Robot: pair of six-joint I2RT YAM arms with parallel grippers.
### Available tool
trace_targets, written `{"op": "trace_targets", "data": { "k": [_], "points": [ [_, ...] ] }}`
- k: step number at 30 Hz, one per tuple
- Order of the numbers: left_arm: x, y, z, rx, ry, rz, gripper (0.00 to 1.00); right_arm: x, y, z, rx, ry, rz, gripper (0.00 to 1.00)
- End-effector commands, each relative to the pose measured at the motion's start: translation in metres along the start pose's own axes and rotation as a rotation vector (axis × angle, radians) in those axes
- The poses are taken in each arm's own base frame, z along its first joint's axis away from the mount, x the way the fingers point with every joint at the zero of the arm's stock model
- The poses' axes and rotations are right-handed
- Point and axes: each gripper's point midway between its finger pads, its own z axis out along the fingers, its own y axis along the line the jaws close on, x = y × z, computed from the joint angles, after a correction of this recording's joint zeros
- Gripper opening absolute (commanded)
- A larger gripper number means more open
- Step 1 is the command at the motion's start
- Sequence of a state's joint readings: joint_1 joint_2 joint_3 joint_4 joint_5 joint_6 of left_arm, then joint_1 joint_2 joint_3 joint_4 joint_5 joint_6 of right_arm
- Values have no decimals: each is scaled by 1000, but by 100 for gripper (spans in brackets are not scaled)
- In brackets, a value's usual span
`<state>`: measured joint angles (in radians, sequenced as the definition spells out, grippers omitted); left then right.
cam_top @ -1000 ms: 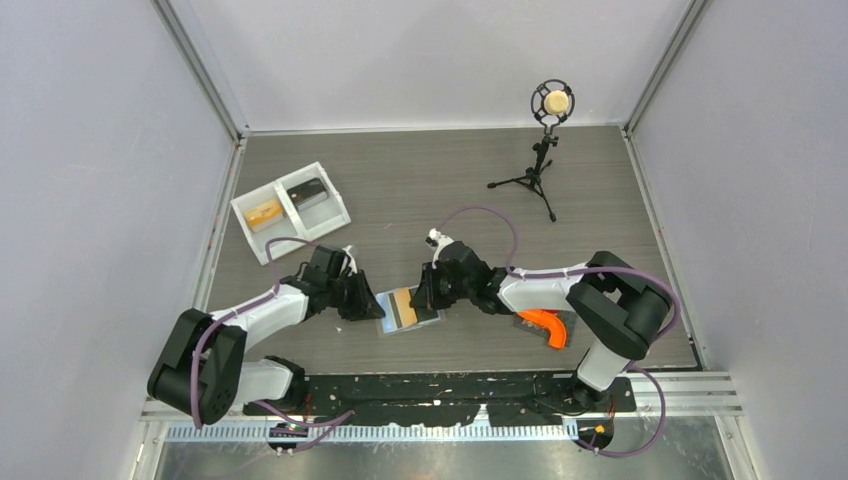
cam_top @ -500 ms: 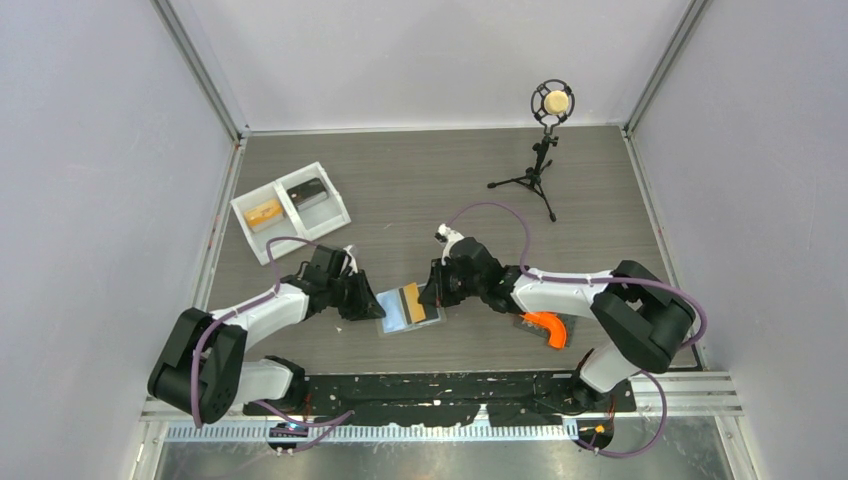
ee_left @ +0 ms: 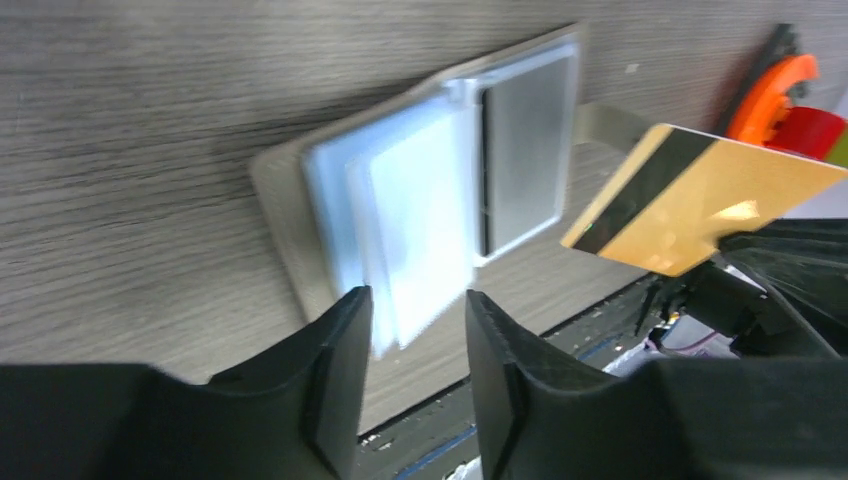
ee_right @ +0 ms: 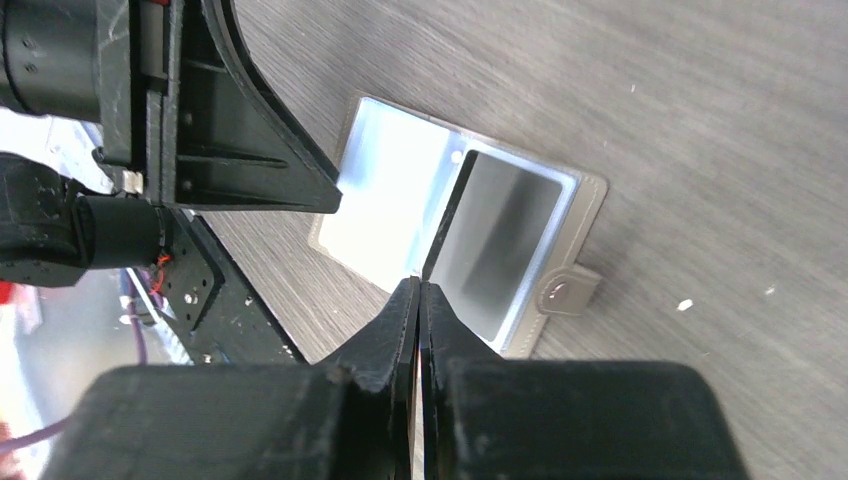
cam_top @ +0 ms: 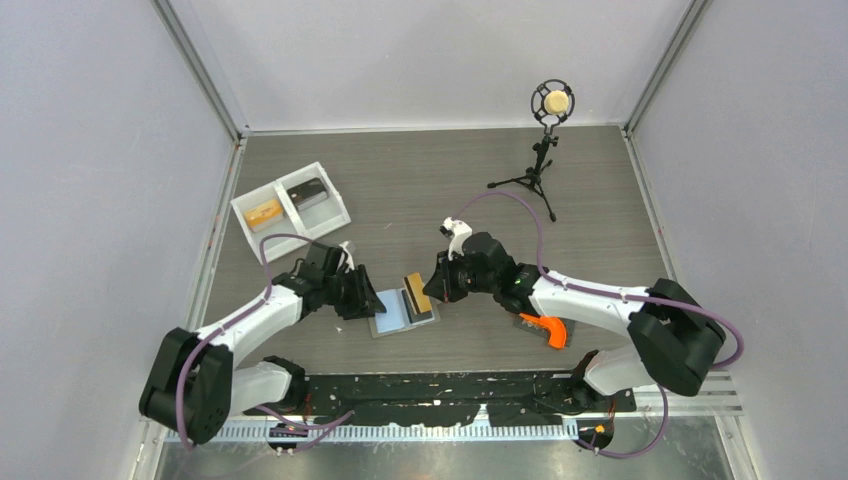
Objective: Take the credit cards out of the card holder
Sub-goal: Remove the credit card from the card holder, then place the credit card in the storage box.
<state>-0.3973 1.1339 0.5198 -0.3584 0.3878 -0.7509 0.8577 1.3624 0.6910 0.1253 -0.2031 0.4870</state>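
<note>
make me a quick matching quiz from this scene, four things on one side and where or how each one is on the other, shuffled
1 orange card
2 card holder
3 white tray
4 left gripper

a lying open on the table
b jaws apart, at the card holder's edge
c back left, something in each compartment
d pinched in the right gripper, off the surface

Pairs: 1-d, 2-a, 3-c, 4-b

white tray (cam_top: 291, 209), perhaps microphone stand (cam_top: 541, 152)
</note>
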Motion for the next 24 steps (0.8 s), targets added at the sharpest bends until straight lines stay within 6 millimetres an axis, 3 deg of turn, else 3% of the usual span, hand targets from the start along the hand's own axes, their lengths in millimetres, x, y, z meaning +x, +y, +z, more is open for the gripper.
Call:
{"op": "trace_targets", "data": {
  "k": [1, 7, 11, 16, 24],
  "points": [
    [-23, -36, -34, 58, -76, 43, 52, -36, 12, -19, 38, -144, -257, 5],
    [-34, -79, -66, 189, -129, 0, 62, -41, 35, -30, 149, -220, -706, 5],
    [-35, -98, -78, 264, -125, -26, 65, -40, 44, -29, 198, -235, -794, 5],
    [-27, -99, -74, 289, -81, -73, 66, -38, 62, -32, 239, -288, -868, 5],
    [-22, -106, -59, 398, -40, -200, 65, -30, 71, -28, 293, -282, -978, 5]
  ]
}}
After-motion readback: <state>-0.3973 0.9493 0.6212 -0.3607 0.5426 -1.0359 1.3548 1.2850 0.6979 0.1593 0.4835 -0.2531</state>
